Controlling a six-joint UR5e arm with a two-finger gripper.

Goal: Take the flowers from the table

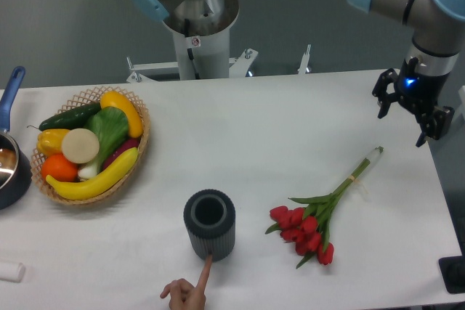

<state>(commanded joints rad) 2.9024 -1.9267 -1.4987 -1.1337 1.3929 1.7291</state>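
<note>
The flowers [311, 223], red tulips with green leaves and long pale green stems, lie flat on the white table [254, 128] at the front right, heads toward the front, stem ends pointing back right. My gripper [401, 123] hangs open and empty above the table's right edge, behind and to the right of the stem ends, apart from them.
A dark ribbed cylindrical vase [209, 226] stands upright left of the tulips. A person's hand [190, 289] touches its front with a finger. A basket of fruit and vegetables [92, 144] sits at the left. A blue pot [10, 157] is at the far left edge.
</note>
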